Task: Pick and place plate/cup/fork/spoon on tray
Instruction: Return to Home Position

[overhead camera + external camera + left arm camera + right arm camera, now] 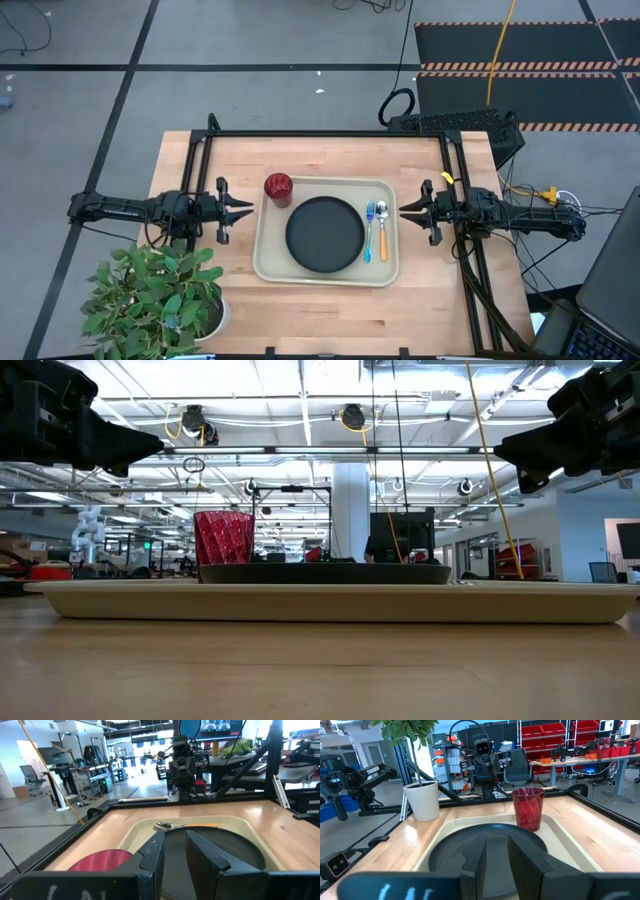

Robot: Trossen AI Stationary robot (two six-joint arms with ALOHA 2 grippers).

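The beige tray (262, 255) lies in the middle of the table. The black plate (325, 234) rests flat in its middle. The dark red cup (278, 187) stands upright in the tray's far left corner. The blue fork (368, 230) and the orange-handled spoon (382, 228) lie side by side on the tray floor, right of the plate. My left gripper (250, 210) hovers left of the tray, my right gripper (403, 210) right of it. Both point at the tray, with fingers close together and nothing held.
A potted plant (160, 300) stands at the table's near left corner. A black frame (330, 133) runs along the far edge and down both sides of the table. Bare wood shows in front of the tray (320, 670).
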